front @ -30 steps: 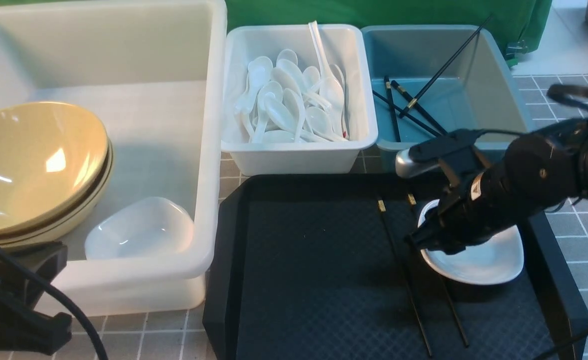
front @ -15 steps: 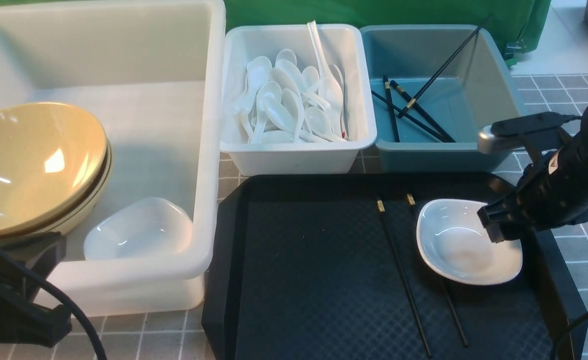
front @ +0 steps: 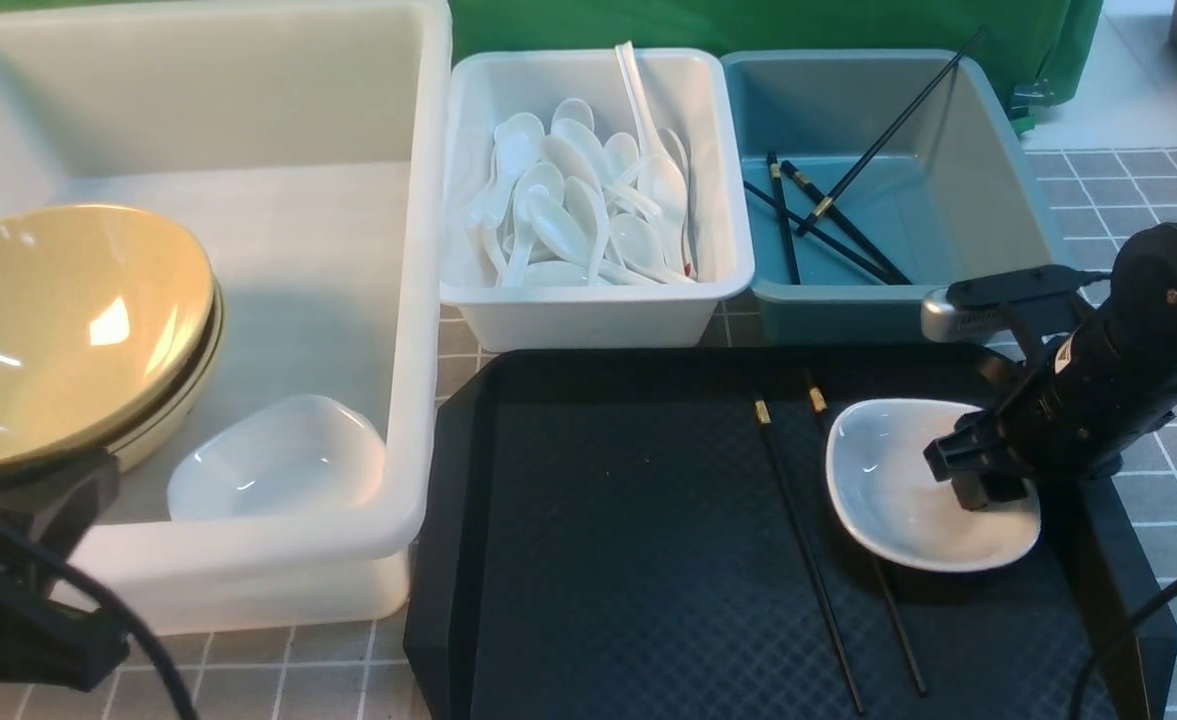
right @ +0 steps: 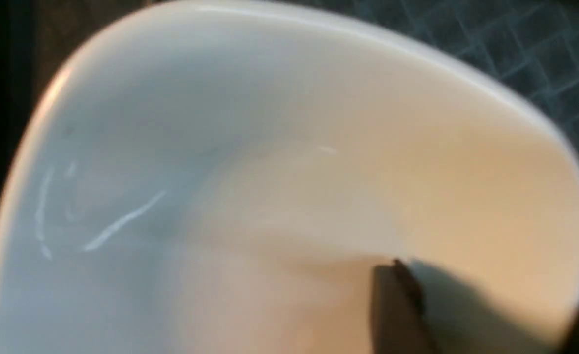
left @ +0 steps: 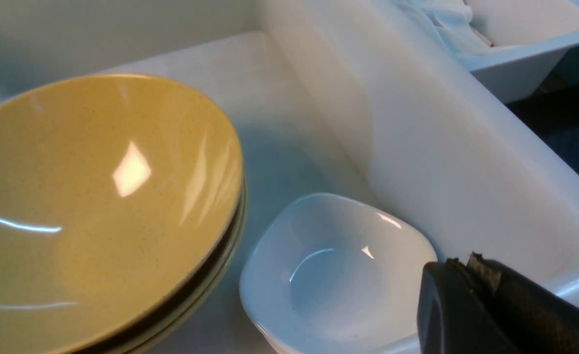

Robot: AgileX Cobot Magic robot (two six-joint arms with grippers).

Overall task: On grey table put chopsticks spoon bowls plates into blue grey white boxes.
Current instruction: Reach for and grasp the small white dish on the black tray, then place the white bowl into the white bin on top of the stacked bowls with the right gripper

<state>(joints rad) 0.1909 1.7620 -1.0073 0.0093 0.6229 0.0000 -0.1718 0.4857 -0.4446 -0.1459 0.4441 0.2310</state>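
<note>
While left fingers (left: 466,305) stay shut — right fingers (front: 986,490) now at plate (front: 888,490) rim, grip unclear, plate slightly leftward.

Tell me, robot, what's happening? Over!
Left gripper shut, by tub. Right gripper at plate rim, grip unclear. Chopsticks beside plate, one partly under it.

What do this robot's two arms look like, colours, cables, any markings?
Both are black. The right arm is made of rounded cylindrical links, with a small white label, a silver-and-black camera module and a thin black cable. The left arm looks blocky and matte, with a thick black cable; its jaws are black with rough, worn edges.
</note>
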